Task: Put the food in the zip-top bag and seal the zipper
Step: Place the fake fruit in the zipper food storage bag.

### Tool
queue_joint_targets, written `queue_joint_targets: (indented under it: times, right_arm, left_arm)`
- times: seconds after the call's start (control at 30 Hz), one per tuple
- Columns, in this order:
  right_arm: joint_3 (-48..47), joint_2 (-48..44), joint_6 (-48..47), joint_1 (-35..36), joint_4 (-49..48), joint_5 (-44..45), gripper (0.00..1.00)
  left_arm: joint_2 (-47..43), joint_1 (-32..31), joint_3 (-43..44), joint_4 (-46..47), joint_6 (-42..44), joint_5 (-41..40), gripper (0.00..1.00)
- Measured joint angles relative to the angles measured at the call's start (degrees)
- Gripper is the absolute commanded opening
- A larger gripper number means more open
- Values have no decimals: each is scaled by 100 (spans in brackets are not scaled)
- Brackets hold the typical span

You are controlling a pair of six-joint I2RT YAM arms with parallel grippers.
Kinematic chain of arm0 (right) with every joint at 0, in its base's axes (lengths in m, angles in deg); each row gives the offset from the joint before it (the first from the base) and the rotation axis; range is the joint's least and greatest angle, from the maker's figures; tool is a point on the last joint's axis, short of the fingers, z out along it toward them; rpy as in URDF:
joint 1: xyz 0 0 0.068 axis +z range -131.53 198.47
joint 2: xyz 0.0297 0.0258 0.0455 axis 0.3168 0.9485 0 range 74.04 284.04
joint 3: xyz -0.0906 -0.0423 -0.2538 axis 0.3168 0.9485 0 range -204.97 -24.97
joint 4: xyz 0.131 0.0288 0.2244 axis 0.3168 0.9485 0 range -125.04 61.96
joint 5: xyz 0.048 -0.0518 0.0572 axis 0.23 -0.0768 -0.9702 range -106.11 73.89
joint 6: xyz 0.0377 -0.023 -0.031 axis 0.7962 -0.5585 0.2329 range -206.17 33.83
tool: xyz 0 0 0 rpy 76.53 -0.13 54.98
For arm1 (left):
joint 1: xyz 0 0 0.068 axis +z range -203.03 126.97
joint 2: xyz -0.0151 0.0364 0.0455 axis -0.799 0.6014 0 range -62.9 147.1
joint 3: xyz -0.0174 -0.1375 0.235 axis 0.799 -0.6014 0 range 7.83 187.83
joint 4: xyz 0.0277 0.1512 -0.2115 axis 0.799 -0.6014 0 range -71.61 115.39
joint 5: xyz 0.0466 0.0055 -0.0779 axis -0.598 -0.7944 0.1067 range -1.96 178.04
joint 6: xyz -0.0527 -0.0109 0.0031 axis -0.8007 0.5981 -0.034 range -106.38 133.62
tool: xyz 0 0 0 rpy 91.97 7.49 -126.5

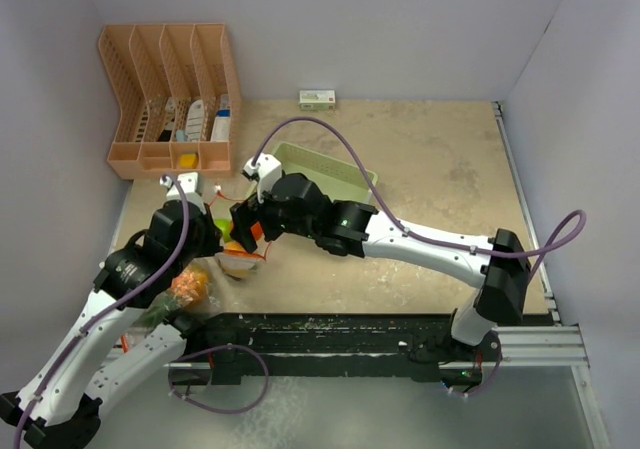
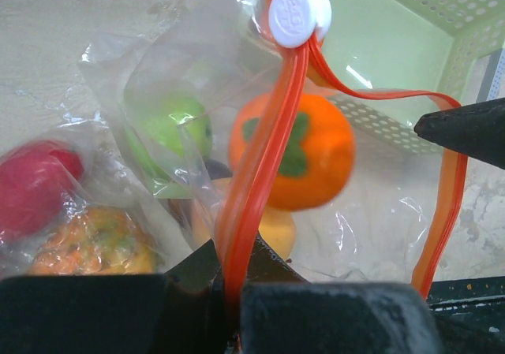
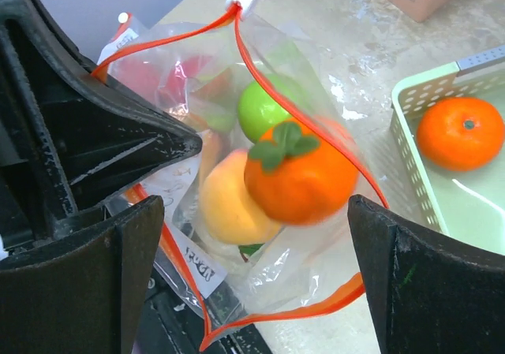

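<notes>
Yellow mango [image 3: 227, 204] partly behind orange [image 3: 304, 184]

My right fingers [image 3: 430, 283] are grained matt black plastic. The clear zip-top bag [image 3: 308, 247] is glossy crinkled film, its orange zipper [image 2: 254, 180] smooth plastic. The leaf-topped orange toy fruit [image 3: 304, 184] is matt; the pale green perforated basket [image 3: 409, 173], satin plastic.

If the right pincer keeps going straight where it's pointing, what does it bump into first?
Most likely the leafy-topped orange. It sits right in line with the open right pincer, at the mouth of the zip-top bag. The picture doesn't show clearly how far off it is.
</notes>
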Motion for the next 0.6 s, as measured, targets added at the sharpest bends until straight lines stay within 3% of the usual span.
queue_joint_targets:
  times: [0.17,0.37,0.6]
  right_arm:
    - [33,-103,-39,0,105,157,99]
    - [444,-962,151,-96,190,592,100]
    - [372,-1064,702,-1211,293,892,100]
  left_arm:
    - [2,0,0,0,0,0,0]
    - [15,0,0,2,0,0,0]
    - [-291,0,-42,61,-2,-28,0]
